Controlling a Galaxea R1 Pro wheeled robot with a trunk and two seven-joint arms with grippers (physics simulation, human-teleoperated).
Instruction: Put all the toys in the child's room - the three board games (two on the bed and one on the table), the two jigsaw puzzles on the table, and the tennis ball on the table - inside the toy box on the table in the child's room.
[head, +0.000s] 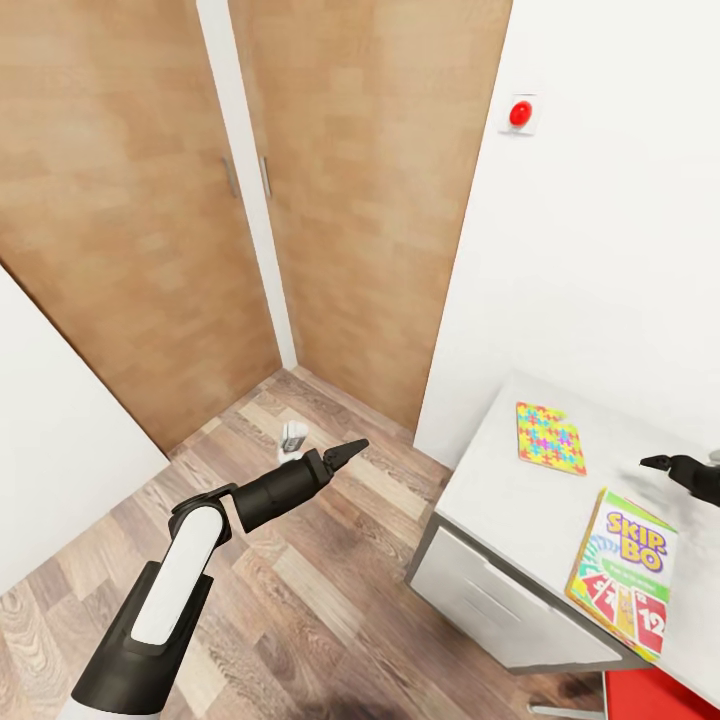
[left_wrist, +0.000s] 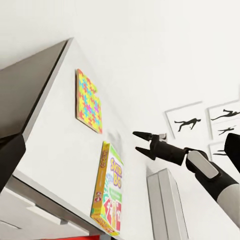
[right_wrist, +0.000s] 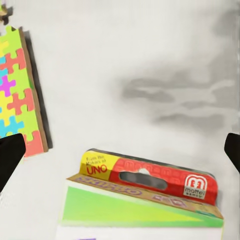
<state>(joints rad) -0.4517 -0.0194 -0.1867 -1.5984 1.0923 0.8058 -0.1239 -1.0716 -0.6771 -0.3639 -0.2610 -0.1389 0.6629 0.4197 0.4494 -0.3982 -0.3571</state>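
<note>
Over the floor at six o'clock, my left gripper (head: 350, 448) hangs empty, fingers wide apart. On the table (head: 500, 500), a jigsaw puzzle (head: 549, 437) lies at three, the board game (head: 624, 572) at four. My right gripper (head: 658, 463) hovers parted above it; next, I judge, descend and grasp.

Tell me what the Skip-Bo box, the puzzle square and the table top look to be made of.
Skip-Bo box: likely printed cardboard, with folded flaps and a printed orange-brown side at its hang-tab end in the right wrist view. Puzzle square: probably cardboard or foam, matte, with a tan cut edge and interlocking pieces. Table top: smooth pale grey, perhaps laminate; a render, so uncertain.
</note>
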